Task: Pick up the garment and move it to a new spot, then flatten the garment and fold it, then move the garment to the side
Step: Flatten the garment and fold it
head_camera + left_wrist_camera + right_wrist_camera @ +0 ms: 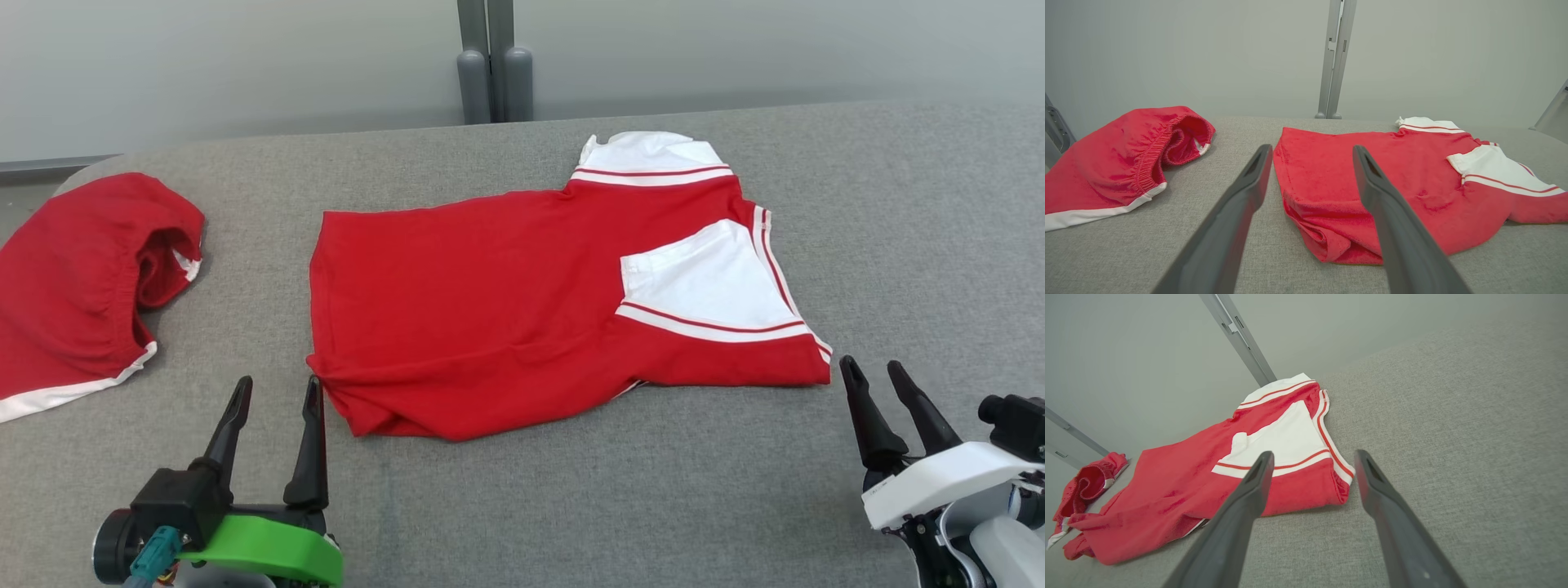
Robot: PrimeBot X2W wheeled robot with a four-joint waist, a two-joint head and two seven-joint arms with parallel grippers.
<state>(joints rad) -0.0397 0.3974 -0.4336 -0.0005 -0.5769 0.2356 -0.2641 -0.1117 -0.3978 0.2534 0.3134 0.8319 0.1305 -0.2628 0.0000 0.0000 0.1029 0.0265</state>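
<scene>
- The garment point(506, 302), a red shirt with white sleeves and striped trim, lies spread across the middle of the grey bench point(898, 204). Its hem points to the robot's left and its sleeves to the right.
- The head view takes in the whole layout. The left tool point(277, 384) sits at the shirt's near-left corner and the right tool point(872, 366) just off its near-right corner. Both are over bare bench on the near side.
- Left tool: fingers spread wide with nothing between them. Its right fingertip is just beside the hem corner, and I cannot tell whether it touches.
- Right tool: fingers parted and holding nothing, with a narrower gap in the head view.
- The left wrist view shows the near-left corner point(1323, 241) doubled under into stacked, rumpled layers. From above this reads as little more than a wrinkle.
- The right wrist view shows the striped right edge point(1331, 445) close up, and a strip of white trim point(1198, 526) peeking from under the near edge.
- One white sleeve point(702, 282) is folded onto the red body. The other white sleeve point(649, 155) sticks out at the far edge.
- A pair of red shorts point(73, 278) with a white hem lies at the bench's left end, well apart from the shirt. The left wrist view shows its elastic waistband gaping open.
- Two grey posts point(494, 82) stand behind the far edge, against a pale wall point(204, 65).
- Nothing lies between either tool and the shirt.
</scene>
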